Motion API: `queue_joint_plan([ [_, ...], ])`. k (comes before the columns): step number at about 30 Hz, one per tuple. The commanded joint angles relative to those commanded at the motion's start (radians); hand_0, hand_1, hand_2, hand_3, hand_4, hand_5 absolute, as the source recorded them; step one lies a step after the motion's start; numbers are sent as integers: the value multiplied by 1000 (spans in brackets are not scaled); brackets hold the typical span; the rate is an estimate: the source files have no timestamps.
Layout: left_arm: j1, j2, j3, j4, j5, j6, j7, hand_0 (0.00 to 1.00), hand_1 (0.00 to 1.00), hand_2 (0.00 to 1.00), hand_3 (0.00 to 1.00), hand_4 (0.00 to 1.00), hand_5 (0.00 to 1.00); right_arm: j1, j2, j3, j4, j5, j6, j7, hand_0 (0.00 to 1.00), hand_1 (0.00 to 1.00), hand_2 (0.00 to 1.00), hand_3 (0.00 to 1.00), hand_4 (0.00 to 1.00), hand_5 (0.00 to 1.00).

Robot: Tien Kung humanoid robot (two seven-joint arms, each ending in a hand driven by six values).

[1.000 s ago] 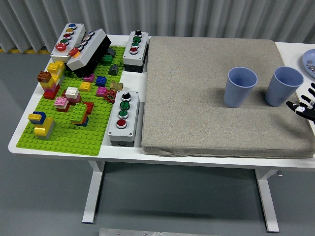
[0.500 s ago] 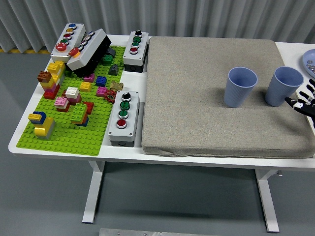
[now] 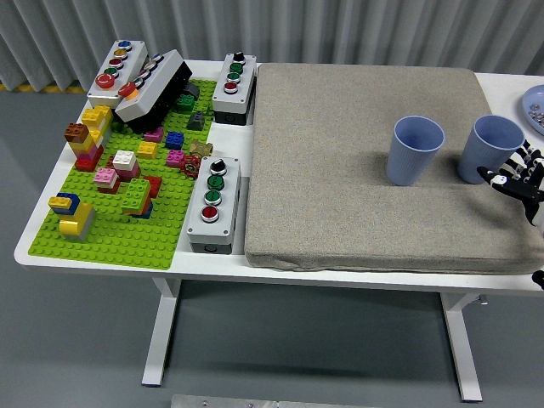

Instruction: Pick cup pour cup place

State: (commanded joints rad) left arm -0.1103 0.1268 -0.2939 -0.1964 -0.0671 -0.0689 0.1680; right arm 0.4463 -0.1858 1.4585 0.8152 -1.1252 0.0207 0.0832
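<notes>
A white table [image 3: 102, 248] carries a large grey felt mat [image 3: 365, 161], with a green brick baseplate [image 3: 127, 229] and grey button boxes [image 3: 212, 204] off to its left. Two blue cups stand upright on the mat's right part, near each other but apart: the left cup [image 3: 415, 150] and the right cup [image 3: 491, 148]. The right hand [image 3: 514, 177], fingers spread and holding nothing, sits just beside the right cup. This looks like the reach before picking; next the fingers must close around that cup's wall.
</notes>
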Motion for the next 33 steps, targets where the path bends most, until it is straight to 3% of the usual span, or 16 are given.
queue_joint_plan([
  [15, -2, 1, 3, -1, -2, -1, -1, 862, 840, 912, 801, 634, 890, 23, -3, -7, -27, 3, 18, -7, 902, 911, 996, 972, 856, 255],
  [16, -2, 1, 4, -1, -2, -1, -1, 863, 840, 912, 801, 634, 890, 24, -3, -8, -28, 3, 18, -8, 956, 928, 998, 982, 860, 277],
  [33, -8, -1, 6, -2, -2, -1, -1, 862, 840, 912, 801, 634, 890, 49, 2, -14, -53, 1, 25, -15, 973, 939, 998, 985, 865, 307],
])
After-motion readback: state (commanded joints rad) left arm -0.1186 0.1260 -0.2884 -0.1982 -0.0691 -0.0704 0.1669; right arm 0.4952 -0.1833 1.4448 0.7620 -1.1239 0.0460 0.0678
